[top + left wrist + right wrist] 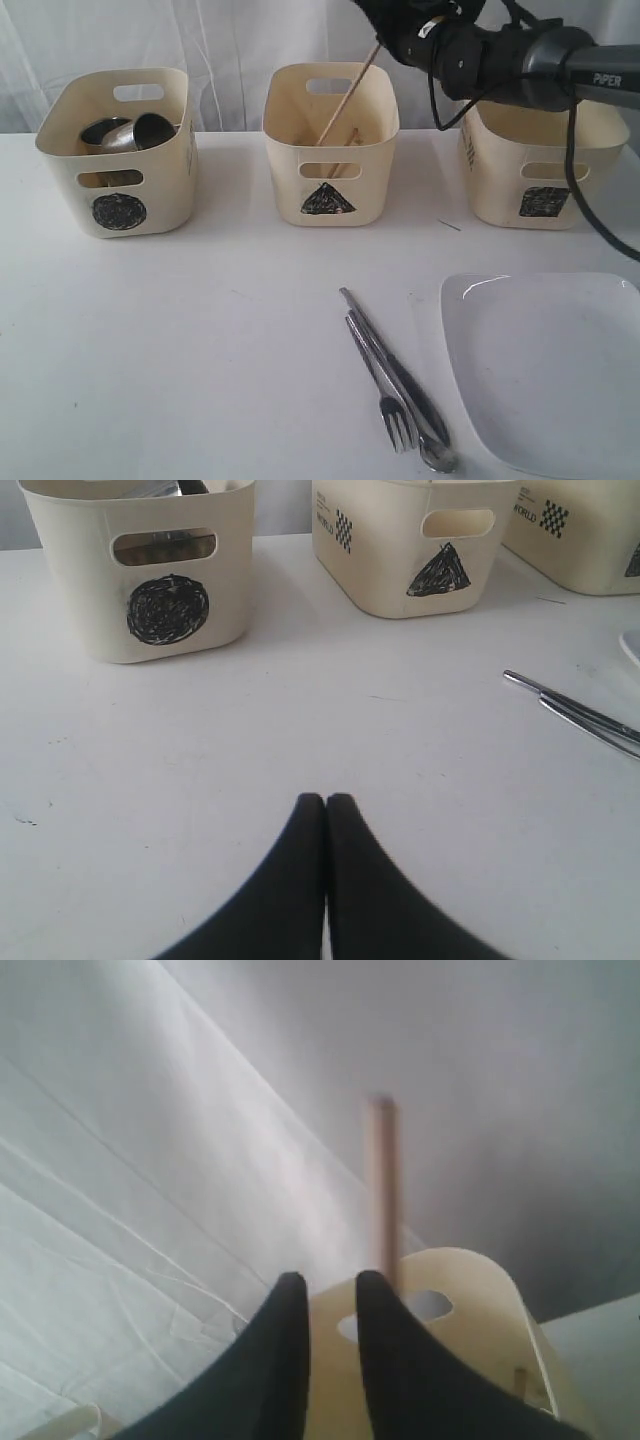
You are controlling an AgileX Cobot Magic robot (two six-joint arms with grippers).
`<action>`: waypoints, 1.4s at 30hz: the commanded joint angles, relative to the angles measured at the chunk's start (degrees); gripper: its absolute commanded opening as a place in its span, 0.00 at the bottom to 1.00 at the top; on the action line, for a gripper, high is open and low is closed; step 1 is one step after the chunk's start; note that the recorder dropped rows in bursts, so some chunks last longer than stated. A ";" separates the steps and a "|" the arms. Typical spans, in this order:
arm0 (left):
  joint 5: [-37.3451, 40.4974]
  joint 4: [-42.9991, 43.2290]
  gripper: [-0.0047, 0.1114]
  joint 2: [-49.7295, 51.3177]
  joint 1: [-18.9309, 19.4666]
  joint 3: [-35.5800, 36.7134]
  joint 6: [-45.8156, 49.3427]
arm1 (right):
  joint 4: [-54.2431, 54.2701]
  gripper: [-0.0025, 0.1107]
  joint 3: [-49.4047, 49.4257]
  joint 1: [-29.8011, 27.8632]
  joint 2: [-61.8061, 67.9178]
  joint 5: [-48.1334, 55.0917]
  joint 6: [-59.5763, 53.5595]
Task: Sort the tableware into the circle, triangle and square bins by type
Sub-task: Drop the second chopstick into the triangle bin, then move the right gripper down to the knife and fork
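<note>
A wooden chopstick leans out of the triangle bin, its top end near my right gripper, which hangs above that bin. In the right wrist view the chopstick is blurred and stands just past one finger, not between the jaws; that gripper is open and holds nothing. A second chopstick lies inside the bin. Two steel mugs sit in the circle bin. The knife, fork and spoon lie together on the table. My left gripper is shut and empty above bare table. The bowls are out of view.
The square bin stands at the back right, partly behind the right arm and its cable. The large white square plate lies at the front right, beside the cutlery. A white curtain hangs behind the bins.
</note>
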 commanded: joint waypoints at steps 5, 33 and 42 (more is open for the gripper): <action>0.16 -0.07 0.04 -0.24 0.02 0.41 -0.14 | -15.94 0.24 1.31 1.66 -3.58 14.62 -4.08; 0.16 -0.07 0.04 -0.24 0.02 0.41 -0.14 | -13.44 0.24 38.37 13.61 -20.48 43.99 -27.02; 0.16 -0.07 0.04 -0.24 0.02 0.41 -0.14 | -11.76 0.24 38.53 16.55 -20.16 45.63 -27.19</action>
